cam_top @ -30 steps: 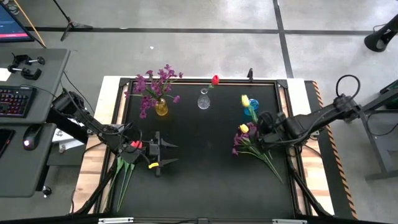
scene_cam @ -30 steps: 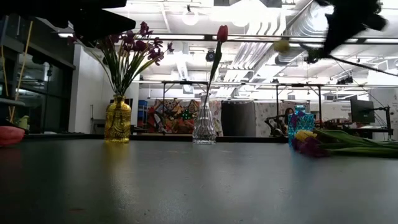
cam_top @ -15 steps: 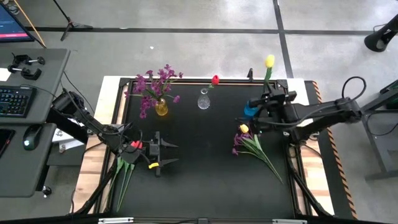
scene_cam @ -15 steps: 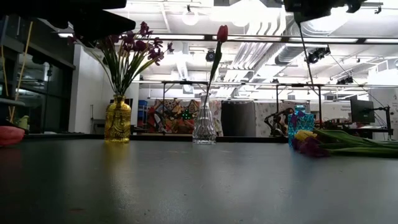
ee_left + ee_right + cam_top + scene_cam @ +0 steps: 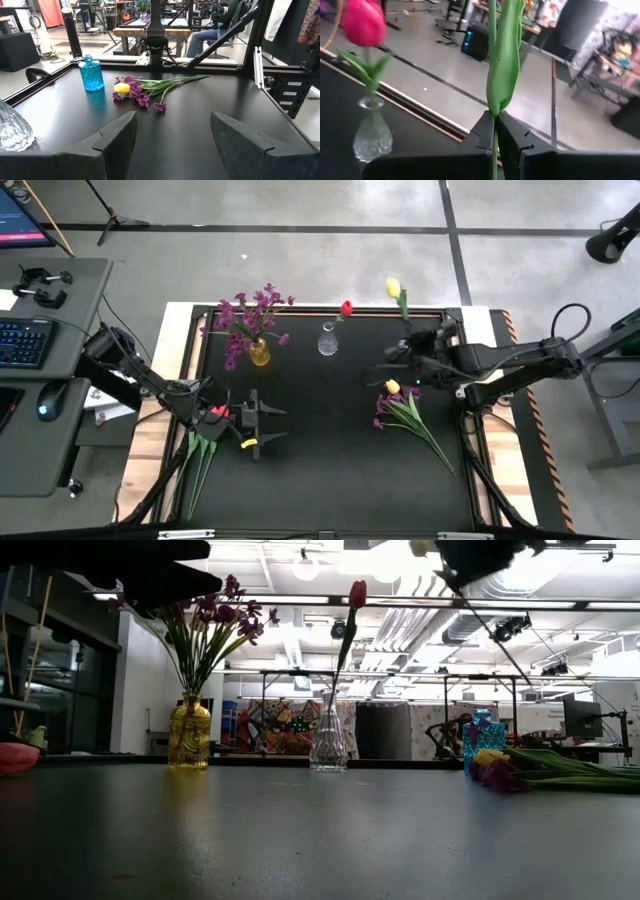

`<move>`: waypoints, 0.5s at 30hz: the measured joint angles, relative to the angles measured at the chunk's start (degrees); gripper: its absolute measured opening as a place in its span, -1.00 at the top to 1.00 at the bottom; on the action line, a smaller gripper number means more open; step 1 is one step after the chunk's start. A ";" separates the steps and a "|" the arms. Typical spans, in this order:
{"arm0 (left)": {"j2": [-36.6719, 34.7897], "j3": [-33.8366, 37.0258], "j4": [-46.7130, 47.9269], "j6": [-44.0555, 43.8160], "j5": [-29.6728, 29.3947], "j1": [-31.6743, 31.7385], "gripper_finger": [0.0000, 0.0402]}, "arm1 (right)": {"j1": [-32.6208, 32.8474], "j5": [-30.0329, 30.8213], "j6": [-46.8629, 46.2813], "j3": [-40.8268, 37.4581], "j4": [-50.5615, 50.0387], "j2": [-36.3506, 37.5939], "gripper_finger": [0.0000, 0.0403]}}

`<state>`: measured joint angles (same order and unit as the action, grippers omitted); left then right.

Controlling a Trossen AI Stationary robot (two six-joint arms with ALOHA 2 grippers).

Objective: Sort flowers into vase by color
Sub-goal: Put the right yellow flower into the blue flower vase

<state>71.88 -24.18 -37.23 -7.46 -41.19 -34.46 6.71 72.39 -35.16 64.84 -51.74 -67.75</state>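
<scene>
Right end effector (image 5: pixel 428 348) clamping yellow tulip (image 5: pixel 393 286) stem, bloom pointing 11 o'clock; blue vase (image 5: pixel 91 73) sitting directly below; left end effector (image 5: pixel 268 427) idling, fingers apart.

no readable text, labels or numbers anywhere

I see a grey concrete floor (image 5: pixel 300 270) crossed by dark lines. To my left stands a desk (image 5: pixel 40 380) with a keyboard (image 5: pixel 25 343). Ceiling lights (image 5: pixel 305 568) glow overhead.
</scene>
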 joint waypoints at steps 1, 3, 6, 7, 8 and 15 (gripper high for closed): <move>0.00 0.00 -0.02 -0.02 0.00 0.00 -0.20 | -0.80 -0.68 4.85 0.00 3.84 0.00 1.00; 0.00 0.00 0.03 -0.77 0.02 0.00 -0.20 | -3.51 -2.62 12.66 0.01 9.26 0.50 1.00; 0.00 0.00 0.37 -1.05 0.04 -0.13 -0.20 | -9.89 -10.24 20.06 -0.02 14.49 2.16 1.00; 0.00 0.00 0.58 -1.02 0.03 -0.26 -0.20 | -12.00 -13.11 22.30 -0.02 15.90 2.79 1.00; 0.00 -0.01 0.88 -1.03 0.05 -0.38 -0.20 | -14.05 -15.65 24.49 -0.02 17.49 3.33 1.00; 0.00 -0.02 2.45 -0.98 0.07 -0.48 -0.20 | -23.50 -33.05 38.15 -15.93 54.79 11.69 1.00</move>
<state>71.88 -24.21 -34.79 -8.45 -41.12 -34.94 -16.78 39.34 2.99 48.90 3.04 -56.06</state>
